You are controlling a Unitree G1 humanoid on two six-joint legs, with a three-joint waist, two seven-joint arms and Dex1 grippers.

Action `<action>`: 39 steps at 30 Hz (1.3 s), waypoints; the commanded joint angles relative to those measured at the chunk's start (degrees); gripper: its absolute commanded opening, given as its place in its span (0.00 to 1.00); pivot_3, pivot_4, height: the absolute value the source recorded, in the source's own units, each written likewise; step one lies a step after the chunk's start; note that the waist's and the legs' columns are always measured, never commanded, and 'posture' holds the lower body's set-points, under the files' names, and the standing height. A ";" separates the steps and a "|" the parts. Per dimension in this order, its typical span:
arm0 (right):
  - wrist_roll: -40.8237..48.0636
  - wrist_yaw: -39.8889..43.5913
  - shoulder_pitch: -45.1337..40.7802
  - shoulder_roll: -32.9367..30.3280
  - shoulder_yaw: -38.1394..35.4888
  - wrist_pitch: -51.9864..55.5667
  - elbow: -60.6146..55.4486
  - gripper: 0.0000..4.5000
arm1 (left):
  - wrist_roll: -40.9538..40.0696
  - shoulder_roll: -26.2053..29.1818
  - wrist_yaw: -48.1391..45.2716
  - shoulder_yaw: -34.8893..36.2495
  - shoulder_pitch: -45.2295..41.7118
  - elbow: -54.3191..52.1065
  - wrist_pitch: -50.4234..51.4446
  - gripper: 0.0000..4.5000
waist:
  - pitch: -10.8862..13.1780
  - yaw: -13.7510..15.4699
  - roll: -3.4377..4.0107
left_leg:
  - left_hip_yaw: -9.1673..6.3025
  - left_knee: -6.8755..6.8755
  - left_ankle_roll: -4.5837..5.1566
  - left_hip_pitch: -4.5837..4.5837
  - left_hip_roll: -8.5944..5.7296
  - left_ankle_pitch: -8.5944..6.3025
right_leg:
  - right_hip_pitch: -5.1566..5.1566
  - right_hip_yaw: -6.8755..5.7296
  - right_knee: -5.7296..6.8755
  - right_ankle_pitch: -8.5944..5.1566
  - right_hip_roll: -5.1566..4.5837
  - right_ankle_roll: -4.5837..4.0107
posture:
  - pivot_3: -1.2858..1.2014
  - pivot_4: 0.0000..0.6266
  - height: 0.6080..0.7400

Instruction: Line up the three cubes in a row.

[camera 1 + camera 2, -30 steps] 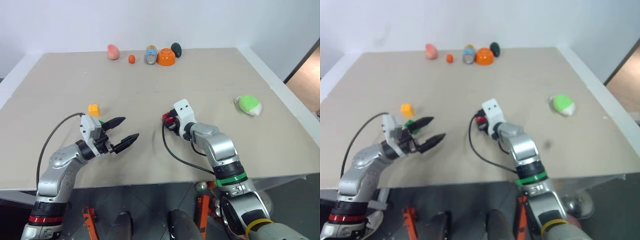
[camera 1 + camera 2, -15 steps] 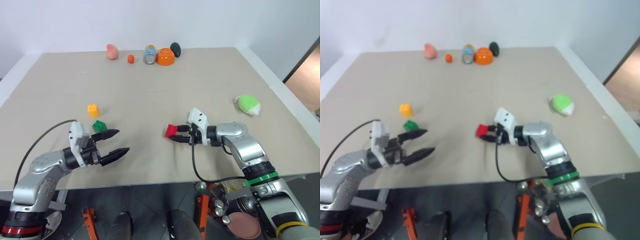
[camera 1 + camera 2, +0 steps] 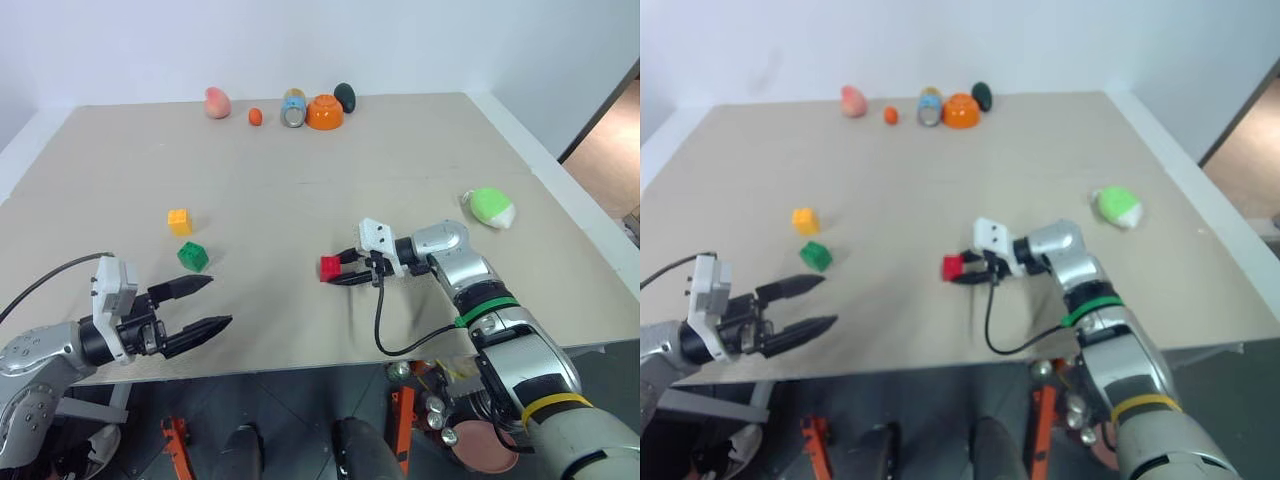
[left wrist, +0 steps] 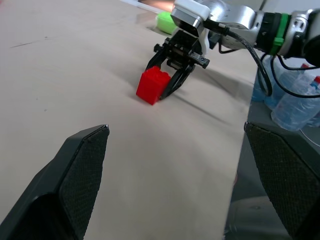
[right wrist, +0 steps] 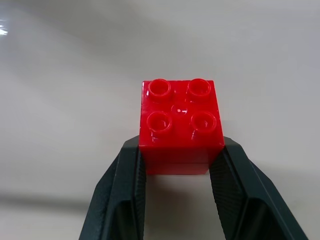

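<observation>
So the red cube (image 5: pixel 181 125) is pinched between my right fingers (image 5: pixel 129 190), studs up, low over the table (image 3: pixel 300 180) near the middle and toward the front edge. The grip only catches the back part of it, most of the block pokes out past the tips. The green cube (image 3: pixel 193 256) and the yellow cube (image 3: pixel 179 221) sit off to my left, close together but not touching, yellow a bit farther back. Red is well apart from both.

What worries me: with that shallow pinch the red one can twist or pop out if I drag it across the table or bump it into green. If I set it down crooked it ends up rotated and the row looks off. Green also looks turned compared with yellow, so a nudge from red could shove it further out of line. And my left gripper (image 3: pixel 200 305) hangs wide open with nothing in it, just in front of green, so a careless sweep could knock that pair.

Compared with a second ago: my right hand has swung round, so it now reaches in from the side and the red cube is out in plain sight instead of tucked under the wrist. My left arm has pulled back toward the table edge, fingers as wide as before.
</observation>
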 commanded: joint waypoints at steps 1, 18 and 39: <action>-1.11 2.86 -1.21 1.10 0.54 -0.63 1.78 0.27 | -1.23 0.47 0.33 2.48 1.16 -2.32 -0.02 1.00 | 0.00 -0.05 0.00 | 0.00 0.00 0.00 0.01 0.00 0.00 | 0.00 0.00 0.00 0.01 0.00 -0.01 | 0.52 0.24 0.99; -4.62 6.31 -2.63 1.25 1.85 -0.74 7.27 0.27 | -0.13 -0.06 1.27 0.33 0.19 -2.19 -0.08 1.00 | -0.01 0.03 -0.01 | 0.00 0.00 -0.03 0.04 0.00 -0.01 | 0.05 0.00 0.01 -0.01 0.01 -0.01 | 0.52 0.24 0.99; -6.10 10.87 -7.35 -8.47 0.25 0.38 9.25 0.99 | 0.40 -4.48 6.02 2.64 2.64 0.27 -0.51 1.00 | -0.01 1.42 0.00 | 0.01 0.08 -0.11 0.03 -0.09 -0.06 | 0.09 0.03 0.01 -0.07 -0.07 0.07 | 0.52 0.24 0.99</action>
